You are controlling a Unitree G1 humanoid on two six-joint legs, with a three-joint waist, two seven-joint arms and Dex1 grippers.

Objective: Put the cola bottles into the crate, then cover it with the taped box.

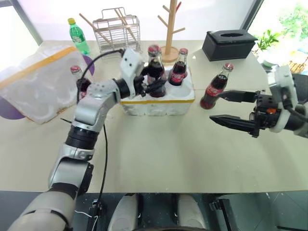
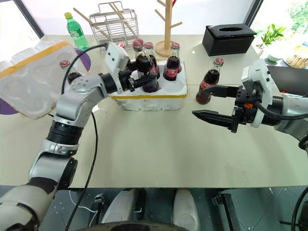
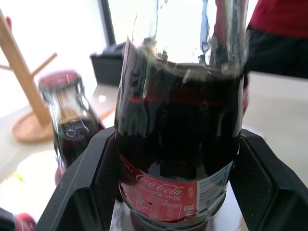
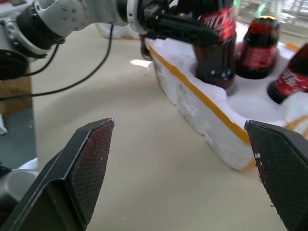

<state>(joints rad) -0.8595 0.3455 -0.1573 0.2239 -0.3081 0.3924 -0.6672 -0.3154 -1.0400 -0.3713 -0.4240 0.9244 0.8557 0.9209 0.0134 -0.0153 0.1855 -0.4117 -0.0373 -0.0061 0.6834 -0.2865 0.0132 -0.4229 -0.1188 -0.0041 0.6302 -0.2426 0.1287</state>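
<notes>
Left eye view shows the left gripper point(image 1: 150, 83) closed around the body of a cola bottle point(image 1: 155, 72), holding it upright at the middle of the crate's near side; whether its base is already seated in a well or just above it I cannot tell. In the left wrist view the two black fingers point(image 3: 89, 192) clamp the glass at the level of the red label, a narrow hold on a smooth curved surface. The risk, as I judge it, is a slip or tilt: if the bottle meets the foam rim instead of the well, it could twist in the grip, tip, and knock the neighbouring bottle point(image 1: 179, 67) already standing in the crate. The light foam crate could also slide on the counter point(image 1: 173, 154) under a sideways push.

The right gripper point(image 1: 226, 108) hangs wide open and empty, just beside a loose bottle point(image 1: 215, 86) standing on the counter to the right of the crate. Its upper finger lies very near that bottle, so a careless advance might topple it before the jaws close.

One more bottle point(image 1: 77, 77) stands behind the left arm, next to the taped box point(image 1: 33, 86), which lies tilted at the far left, well apart from the crate. The forearm or its cable could brush that bottle.
</notes>
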